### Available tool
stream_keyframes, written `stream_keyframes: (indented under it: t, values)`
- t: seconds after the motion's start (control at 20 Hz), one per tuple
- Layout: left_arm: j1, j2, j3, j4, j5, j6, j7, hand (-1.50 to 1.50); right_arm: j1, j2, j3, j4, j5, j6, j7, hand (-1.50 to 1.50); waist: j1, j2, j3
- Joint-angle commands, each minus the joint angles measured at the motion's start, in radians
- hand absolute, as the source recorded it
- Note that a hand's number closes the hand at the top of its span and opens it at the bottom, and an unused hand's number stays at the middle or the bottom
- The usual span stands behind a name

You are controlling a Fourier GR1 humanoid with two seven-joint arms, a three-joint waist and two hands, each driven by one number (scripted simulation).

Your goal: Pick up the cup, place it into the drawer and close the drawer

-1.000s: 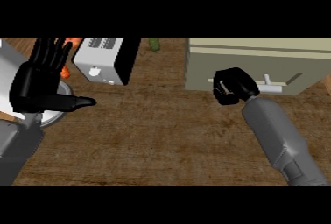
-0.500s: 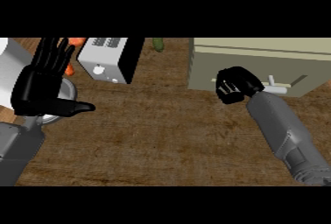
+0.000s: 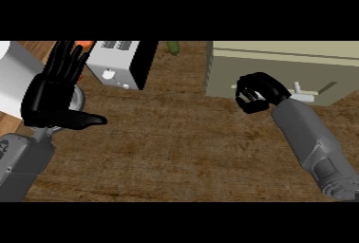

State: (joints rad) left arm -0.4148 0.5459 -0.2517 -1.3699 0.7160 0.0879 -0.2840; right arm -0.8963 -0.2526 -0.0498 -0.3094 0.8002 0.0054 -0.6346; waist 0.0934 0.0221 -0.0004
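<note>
The right hand (image 3: 261,89) has its fingers curled round the left end of the white handle (image 3: 300,91) on the beige drawer (image 3: 326,73), whose inside is hidden, so the cup's whereabouts cannot be told, while the left hand (image 3: 52,97) rests open, fingers up, at the left.

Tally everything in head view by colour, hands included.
Black: 2, left hand, right hand
Beige: 1, drawer unit
White: 2, boxy appliance, round object at left edge
Green: 1, green item
Orange: 1, orange item
Total: 7
</note>
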Motion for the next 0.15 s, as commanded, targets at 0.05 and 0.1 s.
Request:
stream_keyframes:
  t: [0.05, 0.1]
  values:
    - [0.008, -0.010, -0.016, 0.002, -0.010, -0.013, -0.001, -1.50, -0.102, -0.098, -0.077, 0.051, -0.030, -0.049, 0.122, 1.50, 0.025, 0.029, 0.005]
    - [0.007, -0.010, -0.010, 0.007, -0.013, -0.021, -0.020, -1.50, -0.077, -0.101, -0.081, 0.051, -0.034, -0.062, 0.090, 1.50, 0.028, 0.036, 0.005]
